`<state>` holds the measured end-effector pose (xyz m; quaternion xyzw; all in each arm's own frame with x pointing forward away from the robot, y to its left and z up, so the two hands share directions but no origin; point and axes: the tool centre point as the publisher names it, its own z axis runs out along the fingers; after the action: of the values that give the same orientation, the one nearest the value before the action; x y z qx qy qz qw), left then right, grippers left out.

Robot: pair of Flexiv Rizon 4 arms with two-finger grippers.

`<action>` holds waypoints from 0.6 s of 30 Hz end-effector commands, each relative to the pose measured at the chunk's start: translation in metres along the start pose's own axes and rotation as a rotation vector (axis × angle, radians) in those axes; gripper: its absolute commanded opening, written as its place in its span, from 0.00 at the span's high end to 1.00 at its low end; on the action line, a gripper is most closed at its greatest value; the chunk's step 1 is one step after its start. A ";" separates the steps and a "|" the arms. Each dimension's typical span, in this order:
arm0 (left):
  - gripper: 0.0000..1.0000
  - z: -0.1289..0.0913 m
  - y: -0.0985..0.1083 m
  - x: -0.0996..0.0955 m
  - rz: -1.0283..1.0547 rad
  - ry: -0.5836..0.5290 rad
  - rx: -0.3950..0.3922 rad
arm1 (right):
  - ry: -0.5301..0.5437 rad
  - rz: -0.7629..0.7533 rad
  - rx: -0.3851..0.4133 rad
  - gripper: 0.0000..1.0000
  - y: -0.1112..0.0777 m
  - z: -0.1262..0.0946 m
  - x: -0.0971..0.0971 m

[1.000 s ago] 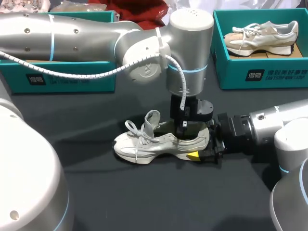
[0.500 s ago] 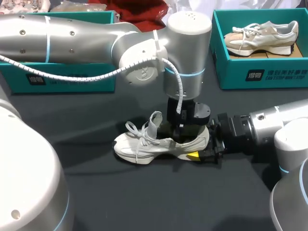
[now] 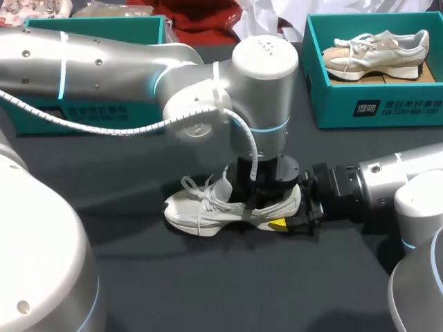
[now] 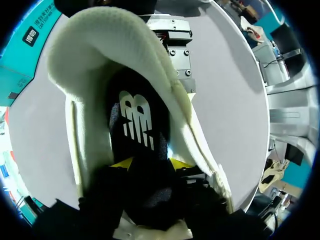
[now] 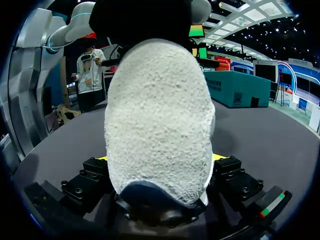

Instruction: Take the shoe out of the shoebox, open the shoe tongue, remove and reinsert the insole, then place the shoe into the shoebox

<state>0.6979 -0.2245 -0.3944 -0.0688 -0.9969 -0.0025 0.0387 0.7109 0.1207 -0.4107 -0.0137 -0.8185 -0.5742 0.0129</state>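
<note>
Right pincer clamps shoe heel; left pincer inside shoe.

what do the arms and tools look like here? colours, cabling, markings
The left arm and right arm are silver-grey rounded tubes with light blue rings at the joints. A white coiled cable runs along the left arm. The left tool and right tool are black; the right's tips are bright yellow.

Shoe — rough, fuzzy cloth heel; left arm — smooth satin metal.
</note>
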 end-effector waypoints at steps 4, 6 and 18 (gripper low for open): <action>0.71 0.022 0.000 -0.009 -0.056 -0.073 -0.031 | -0.001 0.002 0.004 1.00 0.000 0.001 0.000; 0.78 0.023 0.001 -0.014 -0.078 -0.078 -0.038 | -0.001 0.002 0.004 1.00 0.000 0.001 0.000; 1.00 0.005 0.015 -0.018 -0.081 0.013 0.033 | -0.001 0.002 0.004 1.00 0.000 0.001 0.000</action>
<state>0.7009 -0.2217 -0.3928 -0.0252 -0.9992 -0.0065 0.0309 0.7126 0.1207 -0.4102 -0.0144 -0.8183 -0.5745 0.0131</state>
